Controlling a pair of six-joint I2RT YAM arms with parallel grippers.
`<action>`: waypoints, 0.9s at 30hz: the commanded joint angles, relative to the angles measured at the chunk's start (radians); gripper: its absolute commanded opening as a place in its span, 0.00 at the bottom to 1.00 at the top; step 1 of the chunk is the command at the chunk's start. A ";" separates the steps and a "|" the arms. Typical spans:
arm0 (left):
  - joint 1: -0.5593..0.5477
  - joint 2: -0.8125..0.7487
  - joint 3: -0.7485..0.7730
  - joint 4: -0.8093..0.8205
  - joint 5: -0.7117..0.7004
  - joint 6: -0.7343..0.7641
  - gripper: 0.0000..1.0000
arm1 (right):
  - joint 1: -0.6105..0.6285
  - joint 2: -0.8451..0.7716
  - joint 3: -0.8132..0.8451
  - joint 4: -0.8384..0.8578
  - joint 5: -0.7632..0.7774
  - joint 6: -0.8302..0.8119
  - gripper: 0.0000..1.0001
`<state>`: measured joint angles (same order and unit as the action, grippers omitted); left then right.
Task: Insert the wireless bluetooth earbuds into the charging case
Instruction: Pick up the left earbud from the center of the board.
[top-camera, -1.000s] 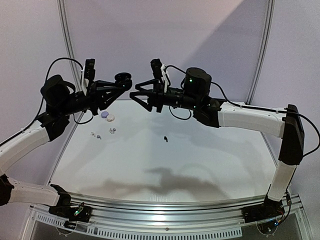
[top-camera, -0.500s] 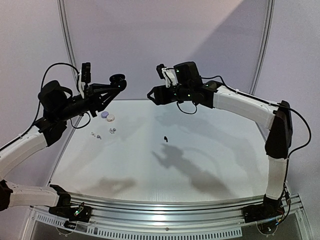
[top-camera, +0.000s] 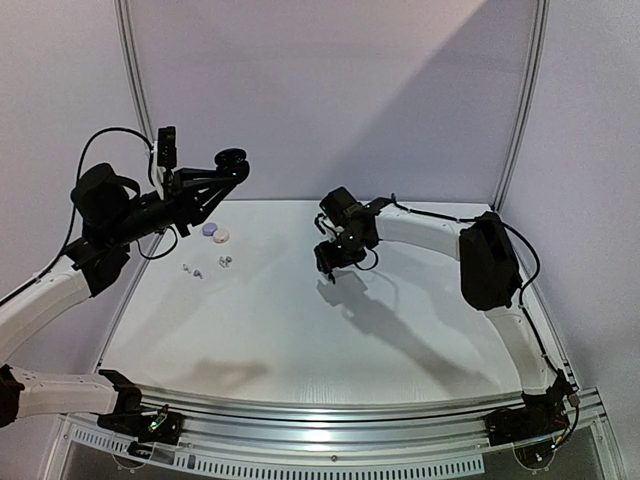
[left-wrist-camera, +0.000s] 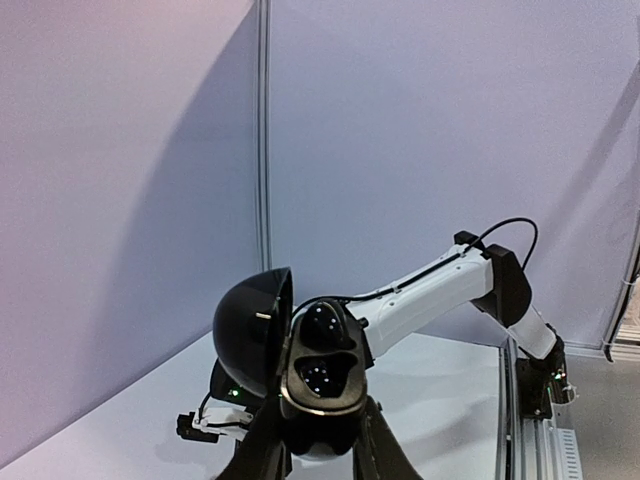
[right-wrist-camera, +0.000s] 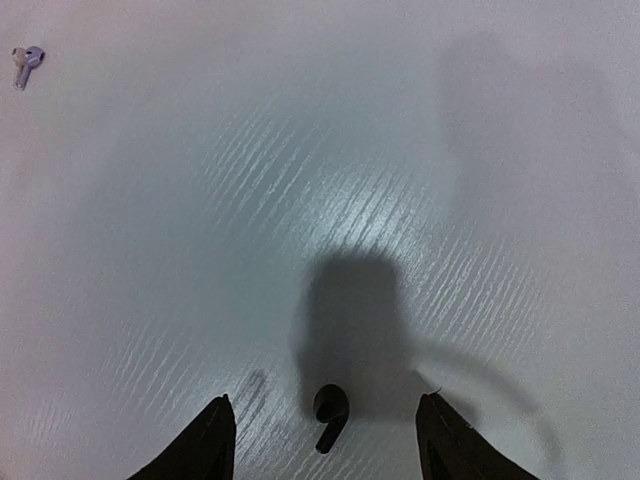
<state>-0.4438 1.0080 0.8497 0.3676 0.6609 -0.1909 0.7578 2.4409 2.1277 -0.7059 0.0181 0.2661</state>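
A glossy black earbud (right-wrist-camera: 330, 410), with a rounded head and a short stem, lies on the white surface (top-camera: 300, 330) between the spread fingers of the right pincer (top-camera: 328, 268), which hangs low over it, gripping nothing. The bud's long axis runs along the middle of the gap, not from finger to finger, its stem toward the bottom of the right wrist view and tilted slightly left. High on the left, the left pincer (top-camera: 222, 168) is clamped on the round black charging case (left-wrist-camera: 248, 335). The lid is hinged open on two dark glossy wells, but whether they hold buds cannot be told. A pale earbud (right-wrist-camera: 25, 65) lies well apart, and a lavender puck (top-camera: 209, 230) and a white puck (top-camera: 222, 236) touch at far left.
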 joint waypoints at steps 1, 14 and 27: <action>0.010 -0.001 -0.017 -0.007 -0.005 0.001 0.00 | -0.006 0.053 0.070 -0.027 -0.007 -0.006 0.59; 0.011 0.003 -0.016 -0.005 -0.002 0.002 0.00 | 0.004 0.106 0.036 -0.003 -0.004 0.013 0.37; 0.011 0.000 -0.018 -0.003 -0.001 0.004 0.00 | 0.042 0.117 0.034 -0.023 0.094 -0.050 0.28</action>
<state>-0.4438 1.0080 0.8482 0.3679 0.6613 -0.1913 0.7811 2.5282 2.1677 -0.7124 0.0677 0.2451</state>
